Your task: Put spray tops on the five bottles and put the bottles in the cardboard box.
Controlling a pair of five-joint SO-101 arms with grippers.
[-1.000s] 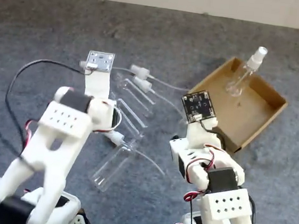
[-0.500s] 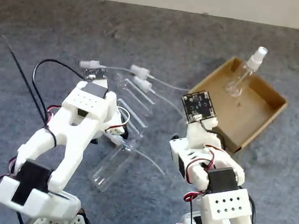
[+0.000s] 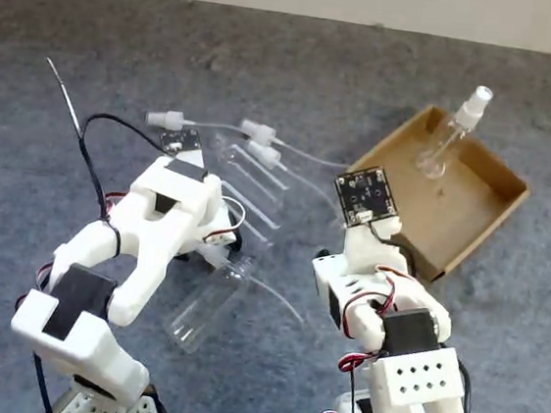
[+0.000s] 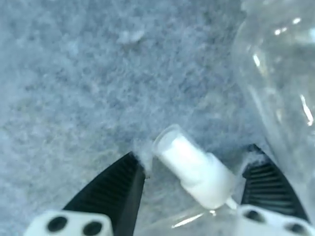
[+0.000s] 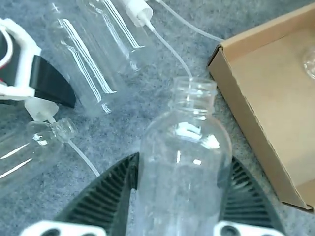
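Right gripper (image 5: 181, 166) clenched on a clear bottle (image 5: 183, 142), its open neck pointing away, with the cardboard box (image 5: 266, 93) alongside. Left gripper (image 4: 194, 160) spread wide, straddling a white spray top (image 4: 194, 172) lying slantwise on the grey worktop (image 4: 64, 73).

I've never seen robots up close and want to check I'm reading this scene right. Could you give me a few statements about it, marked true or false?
1. The right tool grips a clear bottle that has no spray top. True.
2. The cardboard box holds three bottles. False: one capped bottle is in it.
3. The left tool is open, with a white spray top between its fingers. True.
4. Everything rests on bare wood. False: the surface is grey carpet.
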